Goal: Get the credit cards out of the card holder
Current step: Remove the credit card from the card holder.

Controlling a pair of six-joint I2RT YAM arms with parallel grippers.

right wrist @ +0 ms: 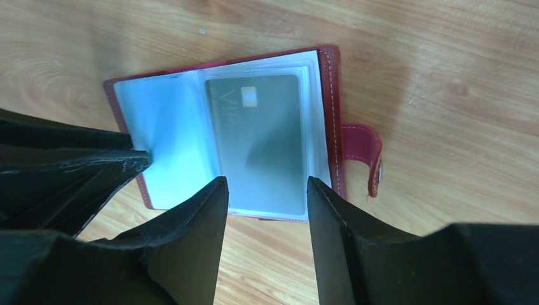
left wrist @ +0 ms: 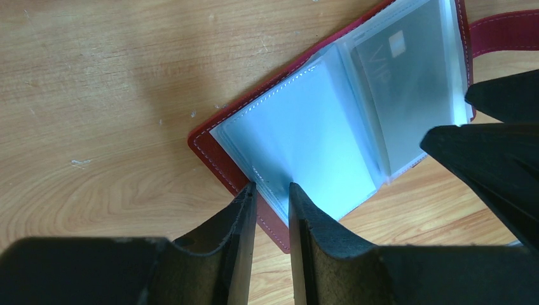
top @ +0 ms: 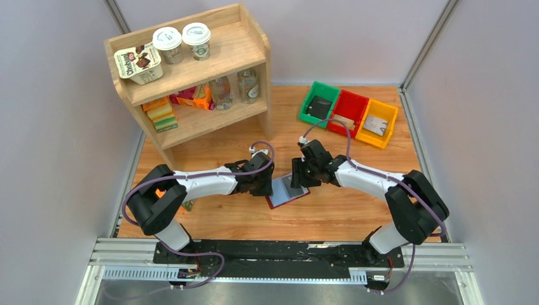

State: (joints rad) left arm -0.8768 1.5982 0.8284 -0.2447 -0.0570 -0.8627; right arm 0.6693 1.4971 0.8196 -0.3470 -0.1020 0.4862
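The maroon card holder [top: 287, 190] lies open on the wooden table between my two grippers. Its clear sleeves show in the left wrist view [left wrist: 305, 140] and the right wrist view [right wrist: 171, 140]. A greyish credit card marked VIP [right wrist: 260, 140] sits inside the right-hand sleeve, also seen from the left wrist [left wrist: 407, 95]. The snap tab [right wrist: 365, 155] sticks out to the right. My left gripper [left wrist: 272, 185] is nearly closed, its tips on the edge of the left half's sleeves. My right gripper [right wrist: 267, 181] is open, low over the near edge of the card's sleeve. A black card shows in the green bin.
A wooden shelf [top: 191, 70] with cups, bottles and boxes stands at the back left. Green [top: 320, 101], red [top: 348, 109] and yellow [top: 376, 122] bins sit at the back right. My right gripper's fingers [left wrist: 496, 146] are close to my left one.
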